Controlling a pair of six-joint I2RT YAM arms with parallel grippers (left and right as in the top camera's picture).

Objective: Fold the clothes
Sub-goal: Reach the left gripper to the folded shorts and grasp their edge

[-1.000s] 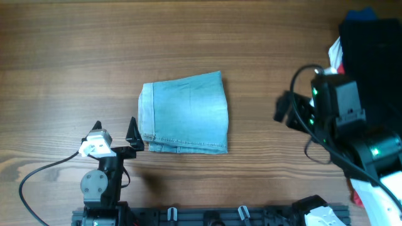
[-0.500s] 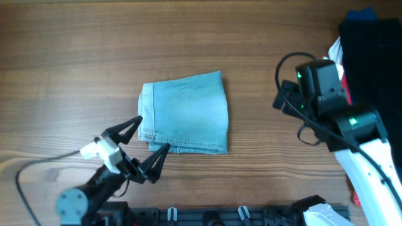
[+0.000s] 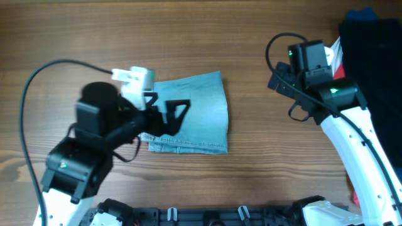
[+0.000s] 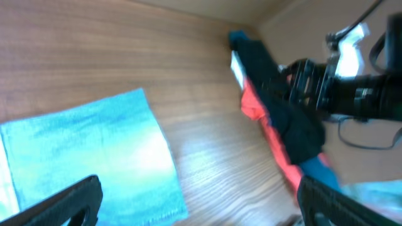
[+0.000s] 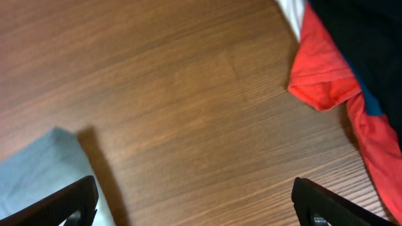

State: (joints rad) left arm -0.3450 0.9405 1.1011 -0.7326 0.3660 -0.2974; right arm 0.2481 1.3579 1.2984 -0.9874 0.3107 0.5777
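The light-blue denim shorts (image 3: 201,116) lie folded into a flat rectangle at the middle of the table. They also show in the left wrist view (image 4: 81,150), and one corner shows in the right wrist view (image 5: 34,172). My left gripper (image 3: 166,108) is open and empty, held high over the left part of the shorts; its wide-apart fingers frame the left wrist view (image 4: 201,207). My right gripper (image 3: 275,80) is open and empty above bare wood to the right of the shorts, its fingers wide apart in the right wrist view (image 5: 201,207).
A pile of other clothes sits at the right edge: a black garment (image 3: 370,50), a red shirt (image 5: 326,69) and a blue piece (image 3: 361,14). The pile also shows in the left wrist view (image 4: 282,113). The right arm (image 4: 352,88) stands beside it.
My left arm has swung up from the table's front edge to over the shorts' left side. My right arm has moved toward the far side. The shorts have not moved.
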